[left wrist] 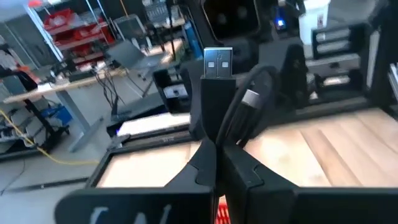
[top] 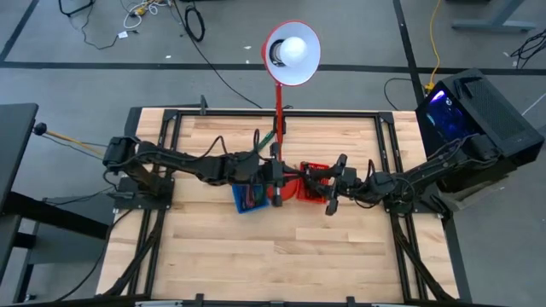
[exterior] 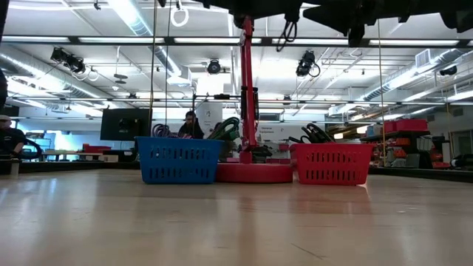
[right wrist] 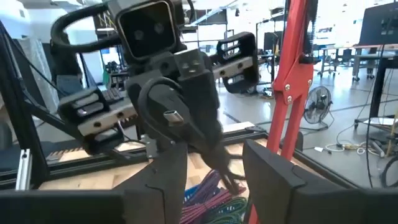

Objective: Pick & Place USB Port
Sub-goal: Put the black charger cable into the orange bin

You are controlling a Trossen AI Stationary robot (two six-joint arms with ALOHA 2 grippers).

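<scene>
A black USB cable (left wrist: 214, 106) is held in the air over the middle of the table, with my left gripper (left wrist: 215, 163) shut on it. Its silver flat plug (left wrist: 218, 62) sticks out past the fingertips, and a loop of cord with a small silver connector (left wrist: 250, 98) lies beside the plug body. In the high view my left gripper (top: 281, 177) is beside the lamp pole, above the lamp's base. My right gripper (top: 317, 184) faces it over the red basket (top: 312, 173). It is open, and the cable (right wrist: 186, 93) hangs just beyond its fingers (right wrist: 273, 177). My left gripper pinches the black plug body (left wrist: 211, 134) between its two fingers, below the silver plug. The fingers come level from the table's left and lie along the plug body, which points on past the fingertips. The cable is lifted clear and its cord loops slack beside the plug.
A red desk lamp stands with its round base (exterior: 253, 172) between the blue basket (exterior: 179, 160) and the red basket (exterior: 332, 163), its pole (top: 278, 128) rising right beside both grippers. The blue basket holds coloured cables (right wrist: 211, 198). Bare wood lies toward the near edge (top: 273, 264).
</scene>
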